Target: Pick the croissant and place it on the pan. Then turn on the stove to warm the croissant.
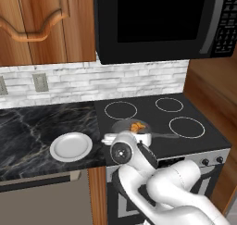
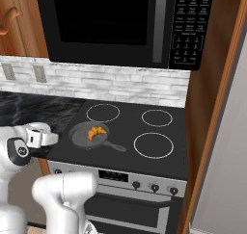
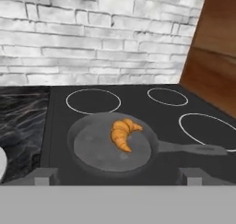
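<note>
Gripper [image 3: 118, 176] open, empty, just short of pan's near rim | croissant [image 3: 123, 133] lying inside pan [image 3: 92, 151] | pan on stove [image 3: 152, 110], handle pointing right

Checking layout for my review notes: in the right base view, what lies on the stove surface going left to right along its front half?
pan with the croissant in it → pan's handle → front right burner ring.

White plate [image 1: 71, 146] on marble counter [image 1: 28, 127]
</note>
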Controlling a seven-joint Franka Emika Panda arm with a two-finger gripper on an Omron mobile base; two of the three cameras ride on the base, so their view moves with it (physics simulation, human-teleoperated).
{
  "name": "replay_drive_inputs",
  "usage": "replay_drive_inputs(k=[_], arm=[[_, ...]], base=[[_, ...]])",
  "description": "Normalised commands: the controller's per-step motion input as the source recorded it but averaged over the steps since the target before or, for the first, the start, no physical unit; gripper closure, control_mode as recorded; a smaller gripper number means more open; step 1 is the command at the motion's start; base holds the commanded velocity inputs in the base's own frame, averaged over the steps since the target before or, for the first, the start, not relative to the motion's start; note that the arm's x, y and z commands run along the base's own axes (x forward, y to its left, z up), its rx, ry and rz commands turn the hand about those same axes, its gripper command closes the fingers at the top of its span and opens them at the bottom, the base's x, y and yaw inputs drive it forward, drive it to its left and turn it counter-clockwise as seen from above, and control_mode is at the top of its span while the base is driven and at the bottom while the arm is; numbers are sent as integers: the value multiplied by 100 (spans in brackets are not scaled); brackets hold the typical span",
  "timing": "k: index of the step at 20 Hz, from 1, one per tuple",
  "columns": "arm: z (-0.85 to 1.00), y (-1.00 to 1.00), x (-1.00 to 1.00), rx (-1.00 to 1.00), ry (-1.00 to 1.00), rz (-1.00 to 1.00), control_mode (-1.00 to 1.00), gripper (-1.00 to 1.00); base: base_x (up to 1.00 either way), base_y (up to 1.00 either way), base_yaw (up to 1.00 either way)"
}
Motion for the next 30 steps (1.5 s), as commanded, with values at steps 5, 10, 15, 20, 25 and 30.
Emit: replay_drive_inputs(k=[5, 10, 15, 20, 25, 30], arm=[[0, 34, -48, -31, 8, 4, -100, -100], [0, 24, -64, -34, 10, 1, -100, -100], [-2, 9, -61, -19, 6, 1, -100, -100], [-12, 1, -39, -6, 0, 2, -100, -100], [-20, 1, -10, -4, 3, 0, -100, -100], [-25, 0, 0, -1, 10, 0, -100, -100]], base=[[0, 0, 0], [0, 0, 0], [0, 0, 0], [0, 0, 0], [0, 0, 0], [0, 0, 0]])
